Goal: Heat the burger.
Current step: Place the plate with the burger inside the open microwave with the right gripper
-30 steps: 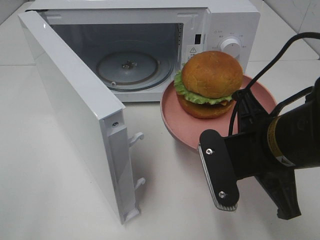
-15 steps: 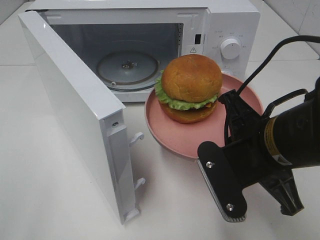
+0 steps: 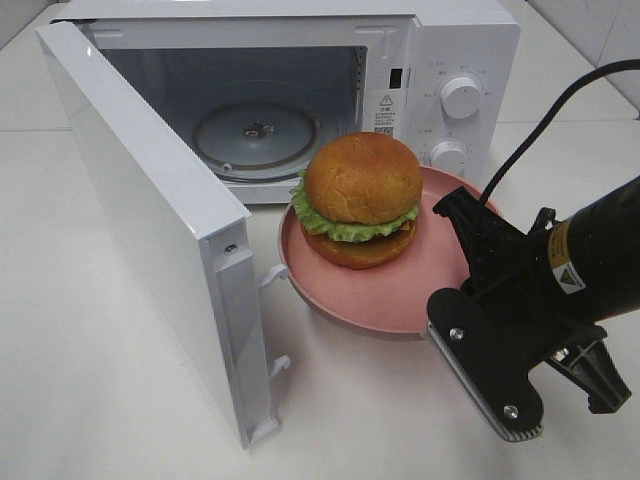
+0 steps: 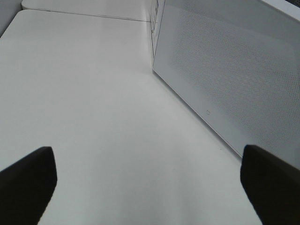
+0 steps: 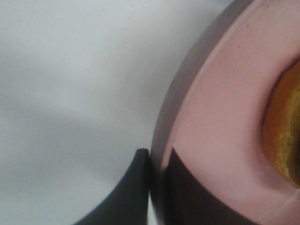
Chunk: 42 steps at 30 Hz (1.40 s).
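Plate and burger nearer microwave; right gripper dark, cropped.

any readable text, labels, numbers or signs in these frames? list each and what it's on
No text reads clearly enough to quote.
Warning-triangle sticker on the microwave front: triangle sign visible, print under it too small.
Markings around upper dial and lower dial: too small.
Yellow label on right arm: black mark, unreadable.
Burger, pink plate: none.
Wrist views: none.
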Motion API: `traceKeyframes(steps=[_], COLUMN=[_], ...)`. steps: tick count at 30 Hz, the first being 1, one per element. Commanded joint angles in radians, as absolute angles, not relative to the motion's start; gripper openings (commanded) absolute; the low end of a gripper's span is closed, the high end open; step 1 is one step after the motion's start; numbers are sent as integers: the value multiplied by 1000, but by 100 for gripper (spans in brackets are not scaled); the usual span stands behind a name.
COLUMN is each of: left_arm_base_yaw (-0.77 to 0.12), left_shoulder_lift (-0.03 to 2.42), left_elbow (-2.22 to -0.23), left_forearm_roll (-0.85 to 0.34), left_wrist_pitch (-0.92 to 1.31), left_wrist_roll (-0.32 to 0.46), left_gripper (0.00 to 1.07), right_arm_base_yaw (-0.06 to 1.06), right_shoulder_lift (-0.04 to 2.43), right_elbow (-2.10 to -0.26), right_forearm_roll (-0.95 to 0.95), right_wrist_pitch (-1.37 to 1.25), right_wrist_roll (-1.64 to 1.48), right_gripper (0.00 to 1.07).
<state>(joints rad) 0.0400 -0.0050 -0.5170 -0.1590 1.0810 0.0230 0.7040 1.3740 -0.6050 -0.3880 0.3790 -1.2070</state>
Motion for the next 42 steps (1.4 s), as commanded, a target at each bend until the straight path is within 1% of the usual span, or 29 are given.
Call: traceKeyframes(steps=[1,5,11,18,31,42], left_arm_base_yaw=[44,44,44,44,44,44], left_shoulder_lift=[-23,-23,-23,-23,-23,-23], left_elbow=[-516,-516,-516,-516,-516,-516], left_forearm_roll=[-160,-160,-160,-160,-160,-160], left_wrist_pitch=[1066,1066,1066,1066,1066,1066], left_wrist_roll=[23,23,23,23,23,23], left_gripper=[100,100,100,100,100,100], right_arm_base_yaw=[680,642,606,605,609,609], right_shoulder_lift=[1363,1363,1363,1387,1449,1525], right_elbow=[-617,-617,-646,-715,-730,-825], right_forearm_roll=[-331,-219,-145,-144,-137,-130], right_wrist_pitch=[320,322,328,347,309,296], right_wrist_roll=[-1300,-1423,-1502,-1524,-1528,-1529], right_gripper=[0,0,0,0,0,0])
